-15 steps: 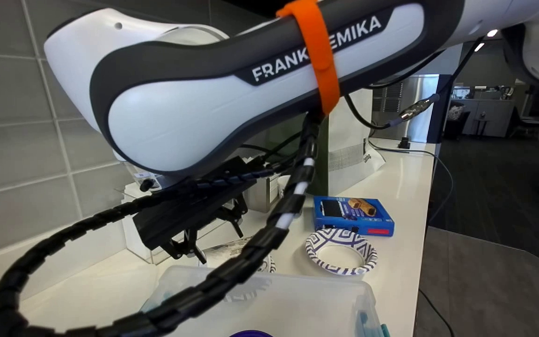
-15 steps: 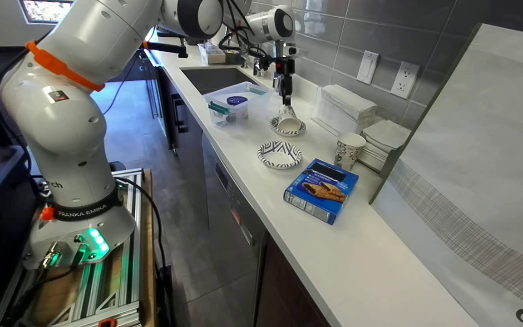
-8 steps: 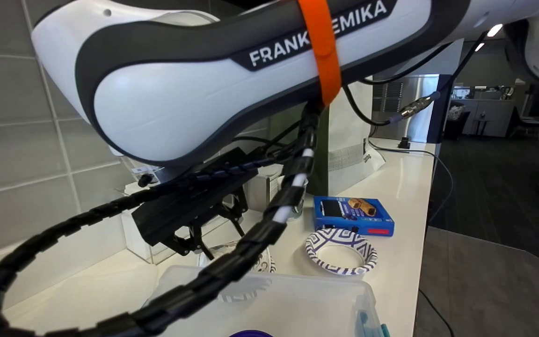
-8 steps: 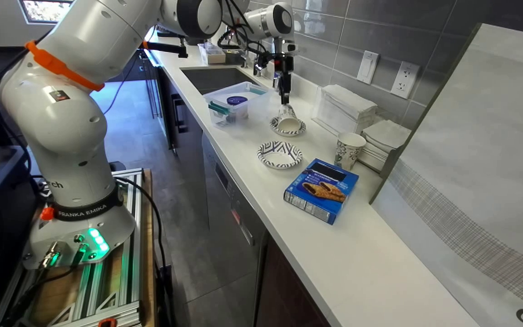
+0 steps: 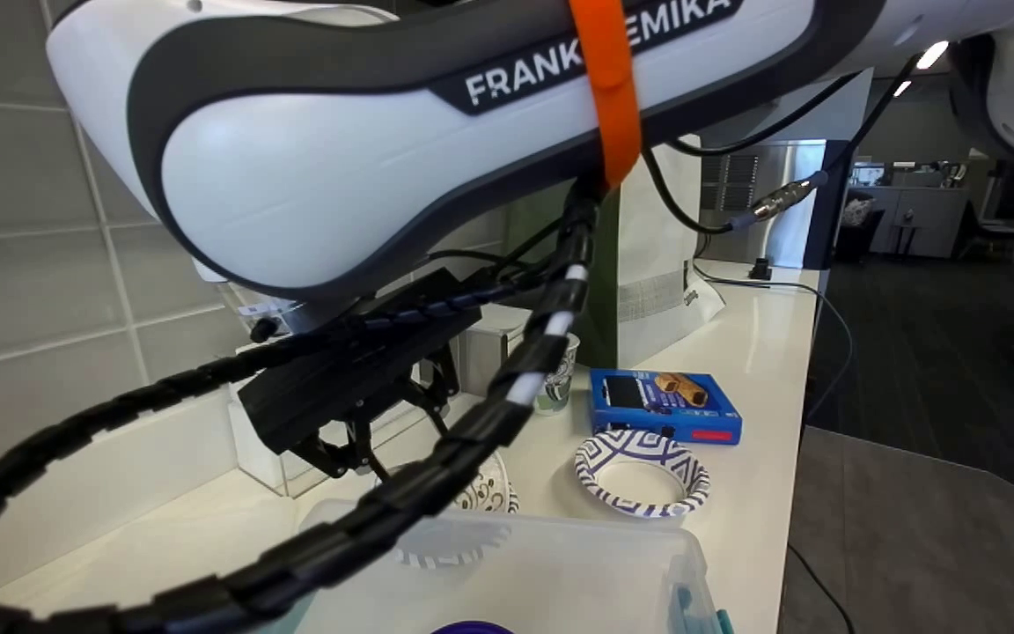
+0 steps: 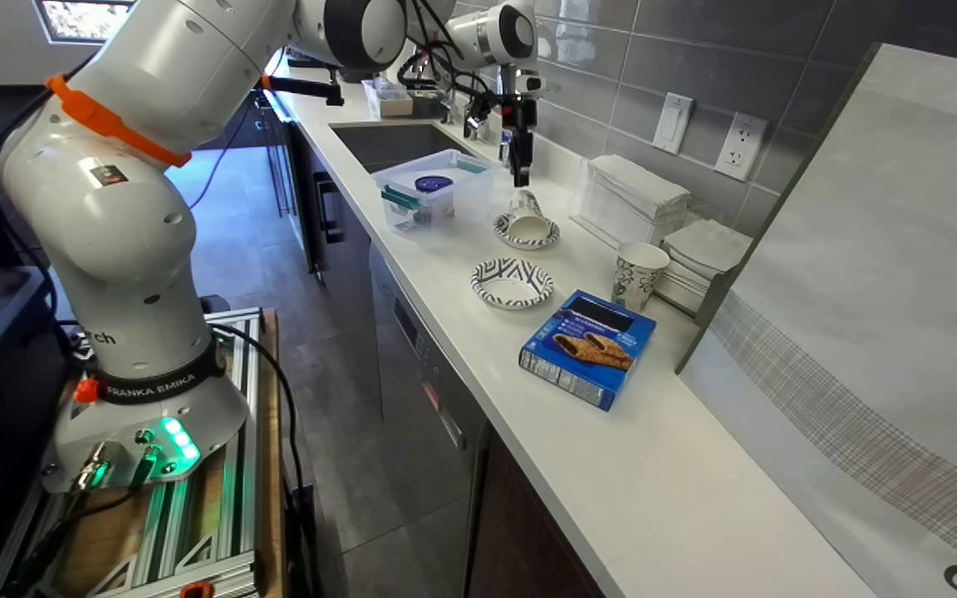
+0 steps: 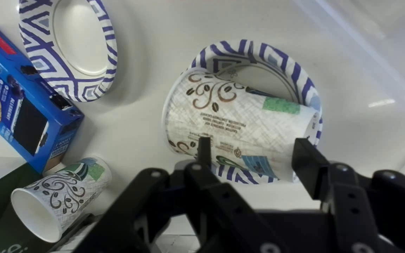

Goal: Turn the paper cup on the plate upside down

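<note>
Wrist view. Centre: paper cup (image 7: 241, 119) is printed on off-white with faint cross-hatching, brown scrolls, dark beans, one green patch and one blue. Same area: plate (image 7: 262, 78) is striped violet-blue on white at the rim. Upper left: second plate (image 7: 83, 38) is patterned in violet-blue and white. Left edge: box (image 7: 19, 102) is coloured blue, marked with a red bar. Lower left: second cup (image 7: 65, 193) is decorated with brown scrolls and green. Bottom: gripper (image 7: 252, 151) is finished in black.
</note>
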Controlling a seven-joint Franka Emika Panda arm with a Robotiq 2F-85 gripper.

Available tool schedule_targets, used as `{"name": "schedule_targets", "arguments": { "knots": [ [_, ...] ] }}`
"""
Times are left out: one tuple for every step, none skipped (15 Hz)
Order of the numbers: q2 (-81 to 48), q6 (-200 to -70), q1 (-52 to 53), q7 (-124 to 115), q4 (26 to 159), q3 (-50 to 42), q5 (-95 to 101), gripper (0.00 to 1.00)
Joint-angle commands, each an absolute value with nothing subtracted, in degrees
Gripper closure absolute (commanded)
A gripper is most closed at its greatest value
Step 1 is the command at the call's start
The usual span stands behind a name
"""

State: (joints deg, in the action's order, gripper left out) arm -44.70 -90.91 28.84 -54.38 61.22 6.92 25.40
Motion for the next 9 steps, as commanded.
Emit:
{"name": "schedule_targets", "arguments": {
  "knots": [
    [-46.3,-91.5,28.8,-53.7,59.0,7.2,25.1,0.38],
    [-46.5,-91.5,28.8,-53.8,59.0,7.1,25.3,0.39],
    [-46.6,-91.5,28.7,-54.0,58.9,7.1,25.1,0.4],
    [-46.7,-92.1,28.4,-54.2,59.0,7.2,24.9,0.4],
    [-46.7,-92.4,28.1,-54.1,59.3,7.4,24.3,0.39],
    [-46.8,-93.0,28.1,-54.4,59.5,7.2,24.7,0.39],
    [-46.9,-94.0,27.8,-54.5,59.7,7.5,24.3,0.39],
    [-47.0,-94.9,27.7,-54.5,59.8,7.5,24.3,0.38],
    [-47.1,-95.8,27.6,-54.5,59.9,7.5,24.3,0.39]
  ]
}}
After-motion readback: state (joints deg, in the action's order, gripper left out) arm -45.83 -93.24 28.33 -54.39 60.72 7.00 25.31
